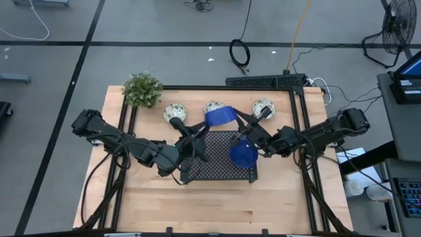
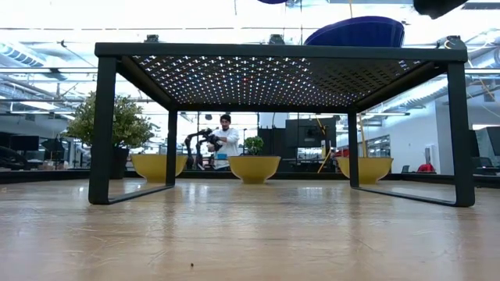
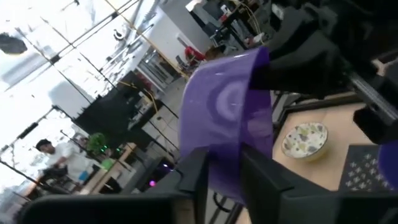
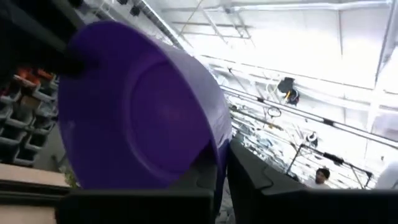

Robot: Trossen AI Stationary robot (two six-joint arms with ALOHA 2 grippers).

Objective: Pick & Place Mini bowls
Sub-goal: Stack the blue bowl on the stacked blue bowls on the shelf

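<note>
A blue mini bowl (image 1: 220, 116) hangs on edge in the air over the far edge of the black perforated tray (image 1: 210, 168). My right gripper (image 1: 239, 122) is shut on it from the right. My left gripper (image 1: 201, 127) stands open at the bowl's left side, its fingers on either side of the rim (image 3: 227, 168). A second blue bowl (image 1: 242, 155) rests by its base on the tray's right half (image 2: 355, 33). Three white floral bowls (image 1: 175, 112) (image 1: 214, 106) (image 1: 263, 107) stand in a row on the table beyond the tray. My left gripper has a finger (image 3: 194, 177) on each side of the blue bowl's rim; I cannot tell whether either touches it. My right gripper pinches the opposite rim (image 4: 217, 146) between its two fingers, one on each face of the wall. It comes from the table's right, slanting upward. The bowl stands on edge, clear of the tray.
A small green plant (image 1: 142, 89) stands at the table's far left corner. The tray stands on legs (image 2: 103, 125) with free room beneath it. The near half of the wooden table (image 1: 210, 204) lies in front of it. A person (image 2: 226, 140) stands in the room behind.
</note>
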